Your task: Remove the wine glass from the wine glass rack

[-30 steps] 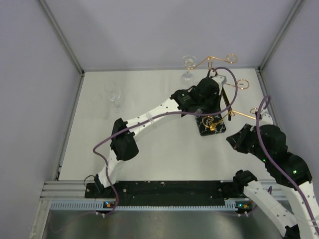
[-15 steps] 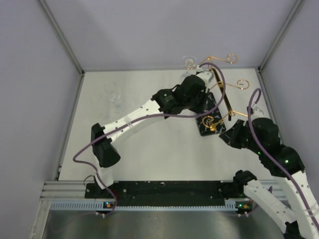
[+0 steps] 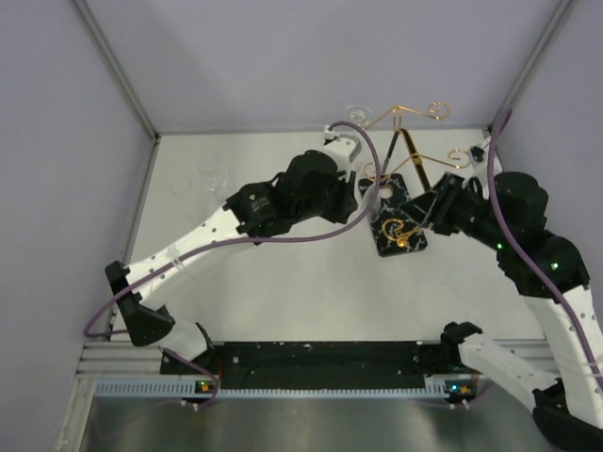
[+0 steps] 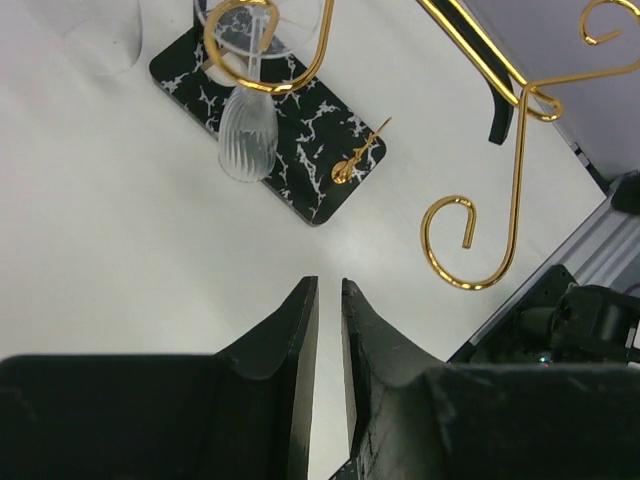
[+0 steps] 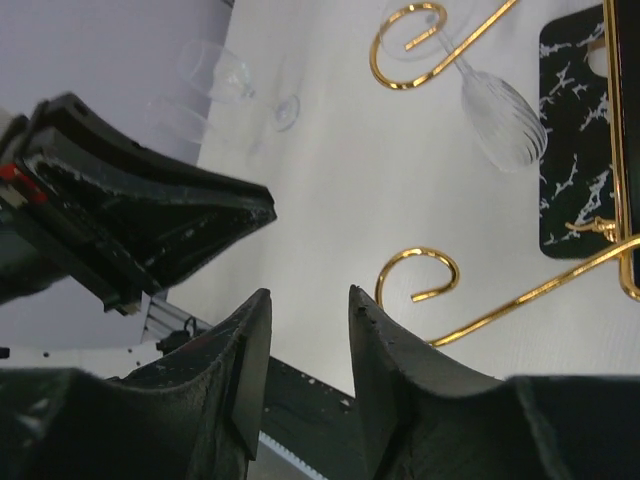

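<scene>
Table point(image 3: 283, 282) holds the wine glass rack point(image 3: 412, 155) at the far right, with the right arm reaching in on it and the left drawing away. The left arm point(image 3: 283, 198) comes from the left, the right arm point(image 3: 509, 221) from the right.

The rack's black marbled base point(image 4: 300, 150) sits flat. The wine glass point(image 4: 247, 135) hangs upside down from a curled arm end point(image 4: 262, 89) with its bowl over the base, so it's not off yet. Loose glasses point(image 5: 215, 70) lie on the table further left; they're not our target.

Left gripper point(image 4: 328, 285): fingers almost pressed together with a thin slit between, nothing held. The glass is ahead of it and apart from it. Right gripper point(image 5: 310, 295): fingers spread, nothing held, and it sits near the rack. We can't tell whether it touches the base.

We judge this is the approach step, before any grasp. For the next move we need the right gripper brought in to the glass while the left backs away. After that we raise the glass a little and slide its foot out through the open side of the curl. The rack looks light. Risk: the curl snags the foot and the whole stand gets dragged.
</scene>
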Robot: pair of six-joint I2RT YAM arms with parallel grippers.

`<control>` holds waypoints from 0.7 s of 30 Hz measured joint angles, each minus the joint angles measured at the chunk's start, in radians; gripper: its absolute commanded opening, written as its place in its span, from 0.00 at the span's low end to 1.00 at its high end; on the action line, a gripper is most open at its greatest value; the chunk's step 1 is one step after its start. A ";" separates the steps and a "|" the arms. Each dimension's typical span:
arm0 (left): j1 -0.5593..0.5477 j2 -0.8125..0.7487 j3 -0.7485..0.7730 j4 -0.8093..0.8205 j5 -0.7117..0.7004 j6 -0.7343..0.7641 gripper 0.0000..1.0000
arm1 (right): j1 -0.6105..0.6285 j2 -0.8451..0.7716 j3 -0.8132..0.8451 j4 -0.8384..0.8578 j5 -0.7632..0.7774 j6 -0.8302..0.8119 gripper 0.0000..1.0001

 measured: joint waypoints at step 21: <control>0.001 -0.382 -0.374 -0.010 -0.027 -0.030 0.54 | -0.207 0.558 0.398 0.085 -0.107 -0.080 0.47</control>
